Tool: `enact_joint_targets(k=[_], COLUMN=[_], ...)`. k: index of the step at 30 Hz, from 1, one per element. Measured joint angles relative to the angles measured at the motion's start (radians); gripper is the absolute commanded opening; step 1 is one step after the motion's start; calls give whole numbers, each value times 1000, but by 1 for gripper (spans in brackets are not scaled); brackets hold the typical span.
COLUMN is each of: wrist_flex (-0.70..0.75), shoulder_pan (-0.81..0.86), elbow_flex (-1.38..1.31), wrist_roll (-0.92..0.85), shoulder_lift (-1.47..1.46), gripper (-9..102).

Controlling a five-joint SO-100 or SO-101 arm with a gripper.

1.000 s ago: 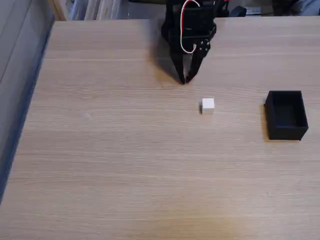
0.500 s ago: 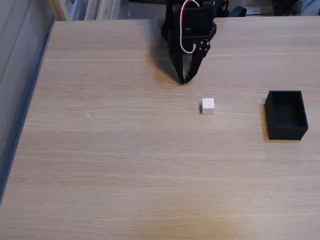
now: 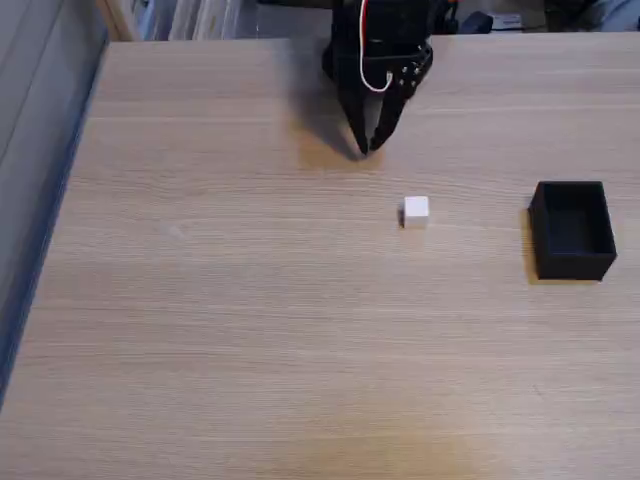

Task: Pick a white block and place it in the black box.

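Note:
A tiny white block [image 3: 416,210] rests on the wooden table [image 3: 250,320] a little right of centre. The black box [image 3: 572,229], open on top and with nothing visible inside, stands near the right edge, well apart from the block. My black gripper [image 3: 367,148] hangs from the arm at the far edge, pointing down, above and to the left of the block. Its two fingertips meet at a point with nothing between them, so it is shut.
The table's left edge drops off beside a grey-blue wall [image 3: 40,150]. Clutter [image 3: 200,15] sits behind the far edge next to the arm's base.
The gripper has lifted and pulled back slightly toward the far edge; its tips sit a little higher in the picture. Block and box have not moved.

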Motion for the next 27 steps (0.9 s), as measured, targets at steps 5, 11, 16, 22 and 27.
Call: enact_joint_targets(k=[5, 11, 16, 22, 27], wrist_flex=[0, 26, 71, 43, 20], shoulder_pan=[-9, -25, -49, -58, -92], elbow_flex=[-95, -156, -221, -242, -252], wrist_roll=[34, 44, 46, 46, 64], shoulder_lift=[-152, -250, -359, -448, -502], gripper=[12, 24, 26, 27, 27])
